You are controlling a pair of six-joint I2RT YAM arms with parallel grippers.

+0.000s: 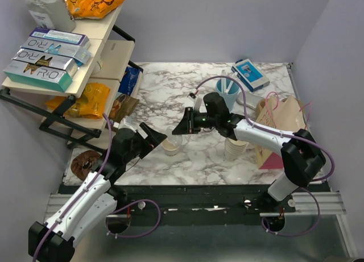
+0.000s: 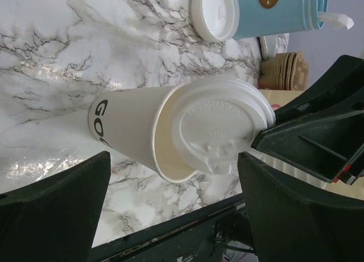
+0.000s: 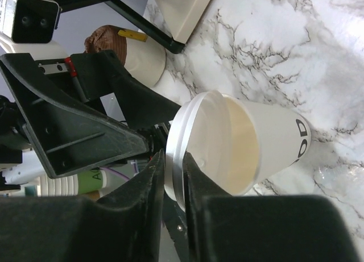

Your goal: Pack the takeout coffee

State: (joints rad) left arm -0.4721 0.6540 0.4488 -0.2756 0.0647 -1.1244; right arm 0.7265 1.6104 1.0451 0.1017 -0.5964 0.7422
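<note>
Here our right gripper [image 3: 173, 165] pinches the round white plastic lid [image 3: 181, 134] aslant on the small white paper cup [image 2: 125, 131], to seat it we judge, our left gripper [image 2: 173, 159] gaping either side.

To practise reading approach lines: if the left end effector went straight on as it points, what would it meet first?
The left end effector would most likely meet the white lid first, askew on the takeout coffee cup; depth is unclear.

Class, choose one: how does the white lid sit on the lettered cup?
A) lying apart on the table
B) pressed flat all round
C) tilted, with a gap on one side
C: the lid leans at an angle on the cup, whose cream inside shows through the gap in both wrist views.
</note>
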